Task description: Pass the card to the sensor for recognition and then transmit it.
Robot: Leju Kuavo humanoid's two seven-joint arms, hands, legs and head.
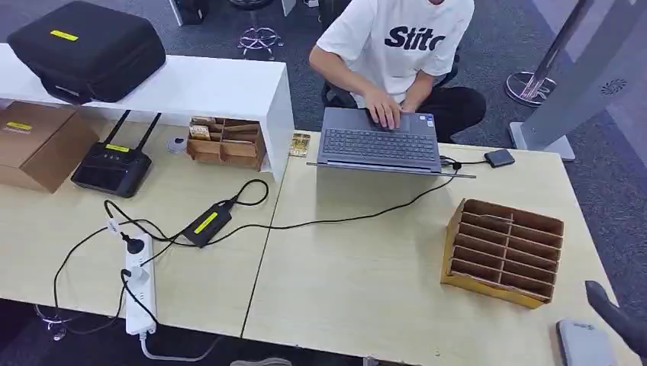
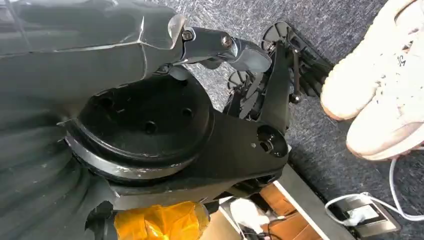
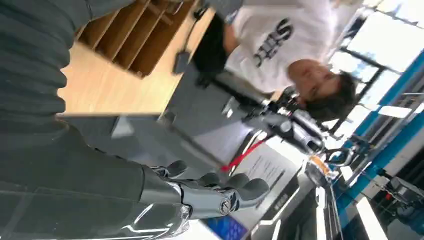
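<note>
My right hand [image 1: 619,319] hangs at the table's near right corner, dark fingers just past the edge. In the right wrist view this hand [image 3: 210,192] has its fingers stretched out side by side with nothing in them. A flat grey device [image 1: 584,343] with rounded corners lies on the table beside it. A small dark box [image 1: 500,158] on a cable sits to the right of the laptop [image 1: 379,142]. My left hand [image 2: 227,47] hangs low over the carpet, one finger straight and nothing in it. I cannot make out a card.
A person [image 1: 404,46] sits behind the laptop with a hand on its touchpad. A slotted cardboard organizer [image 1: 503,252] stands at the right of the table. Cables, a power brick [image 1: 207,223] and a power strip [image 1: 140,286] lie at the left. White shoes [image 2: 385,85] rest on the floor.
</note>
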